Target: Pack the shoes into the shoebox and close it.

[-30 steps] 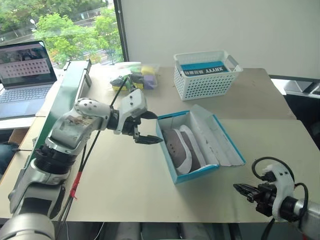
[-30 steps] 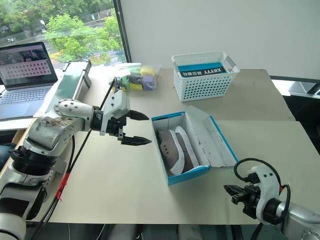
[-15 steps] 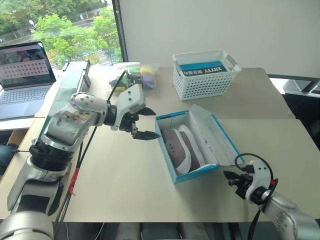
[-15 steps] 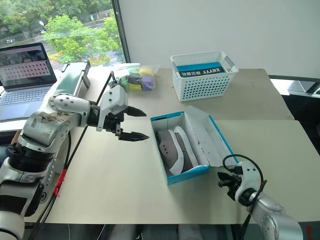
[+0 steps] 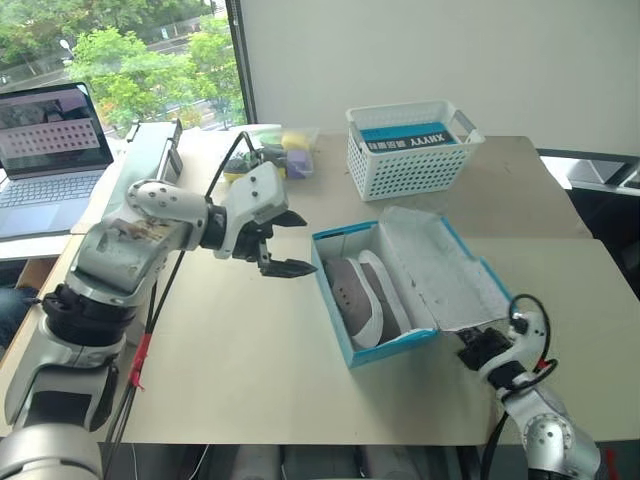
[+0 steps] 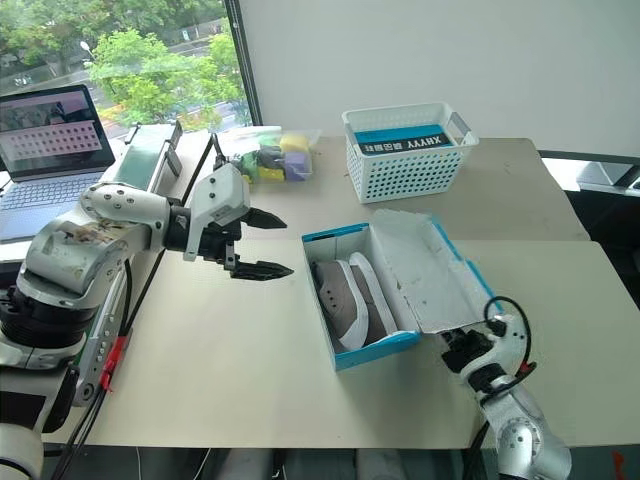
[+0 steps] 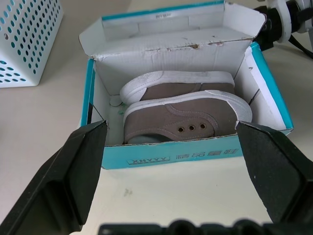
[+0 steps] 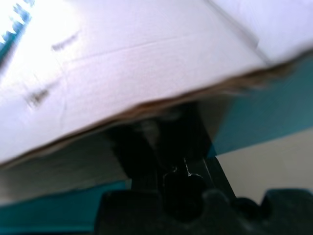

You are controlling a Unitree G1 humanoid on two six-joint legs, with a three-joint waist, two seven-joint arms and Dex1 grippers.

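The blue shoebox [image 5: 380, 352] stands open in the middle of the table, with both grey shoes [image 5: 362, 296] lying on their sides inside it. Its white-lined lid [image 5: 440, 265] is folded out to the right, and the free edge is tipped up a little. My right gripper [image 5: 478, 347] is shut and sits under that raised edge; in the right wrist view its fingers [image 8: 166, 147] press against the lid's underside [image 8: 122, 63]. Left of the box, my left gripper [image 5: 303, 242] hovers open and empty, pointing at the shoes [image 7: 186, 110].
A white lattice basket [image 5: 412, 150] holding a blue pack stands behind the box. A bag of coloured items [image 5: 270, 155] lies at the back left, beside a board [image 5: 140, 170] and a laptop [image 5: 50, 150]. The table's front edge runs below the right forearm.
My right gripper has moved forward from the table's front edge to under the lid's free edge, and that edge has lifted slightly. The left gripper has barely moved and stays open.
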